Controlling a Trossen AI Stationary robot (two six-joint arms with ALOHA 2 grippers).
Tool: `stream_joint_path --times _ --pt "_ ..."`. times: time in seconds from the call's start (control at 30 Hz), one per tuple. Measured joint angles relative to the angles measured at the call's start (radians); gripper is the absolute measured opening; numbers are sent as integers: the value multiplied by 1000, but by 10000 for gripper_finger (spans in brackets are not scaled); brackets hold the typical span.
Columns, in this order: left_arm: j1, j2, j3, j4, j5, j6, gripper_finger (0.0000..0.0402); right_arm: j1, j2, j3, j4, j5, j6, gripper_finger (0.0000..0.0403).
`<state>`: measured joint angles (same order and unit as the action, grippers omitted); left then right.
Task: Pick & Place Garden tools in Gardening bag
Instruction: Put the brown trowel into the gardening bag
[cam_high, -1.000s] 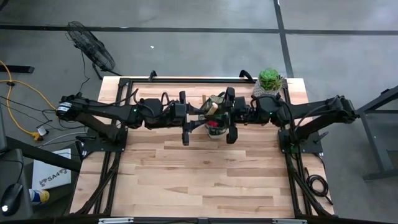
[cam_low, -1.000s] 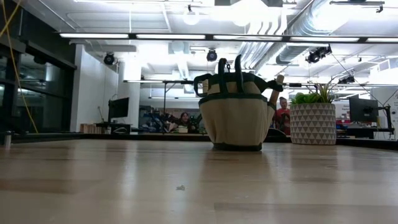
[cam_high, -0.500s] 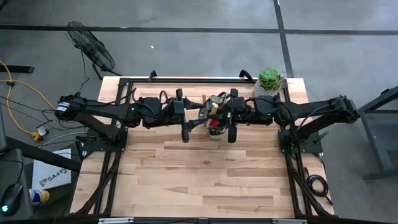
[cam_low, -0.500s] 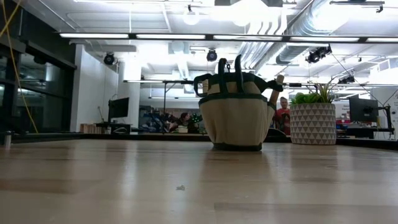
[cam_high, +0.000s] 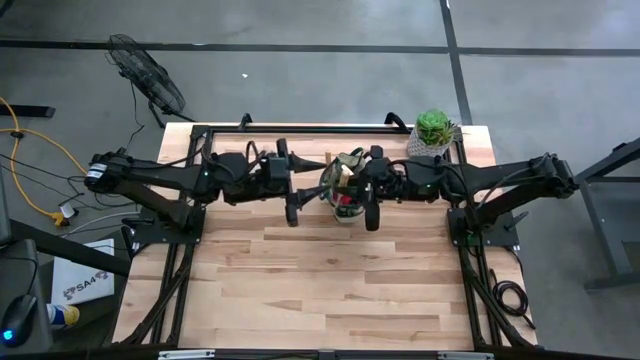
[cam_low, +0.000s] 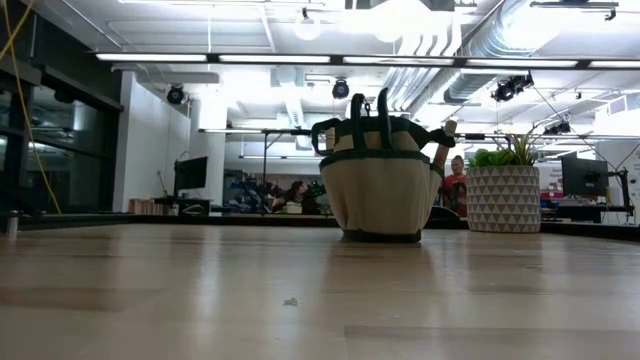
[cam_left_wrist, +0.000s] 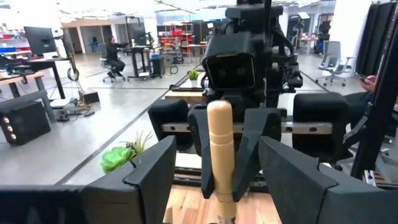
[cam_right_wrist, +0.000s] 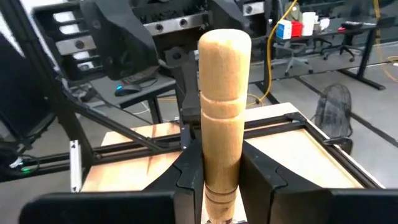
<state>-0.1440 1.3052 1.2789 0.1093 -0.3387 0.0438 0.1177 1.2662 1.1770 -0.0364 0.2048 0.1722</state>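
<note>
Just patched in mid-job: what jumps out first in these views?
The wooden handle, pinched upright by the right tool over the gardening bag at the table's far middle, where both arms meet. The left tool faces it, open, the handle between its fingers but untouched. A potted succulent sits at the far right corner.

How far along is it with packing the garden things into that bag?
Nearly done, it seems. Several handles already stick out of the gardening bag, and the table shows no loose garden tools, only a potted plant. In hand: the right tool grips a wooden handle over the bag, while the left tool stands open on either side of it. Left: lowering that one in and letting go.
</note>
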Motion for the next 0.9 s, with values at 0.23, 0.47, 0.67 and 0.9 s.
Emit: stream_joint_path --times 0.23,0.47,0.67,0.9 --pt "0 1 0 1 16 0 225 -9 31 0 29 -36 9 60" --pt "0 1 0 -2 43 -1 225 -23 77 0 114 -82 10 61" --pt "0 1 0 -7 43 -22 225 -38 99 0 170 -130 13 60" --pt "0 15 -2 -14 45 -26 225 -40 131 0 204 -152 22 60"
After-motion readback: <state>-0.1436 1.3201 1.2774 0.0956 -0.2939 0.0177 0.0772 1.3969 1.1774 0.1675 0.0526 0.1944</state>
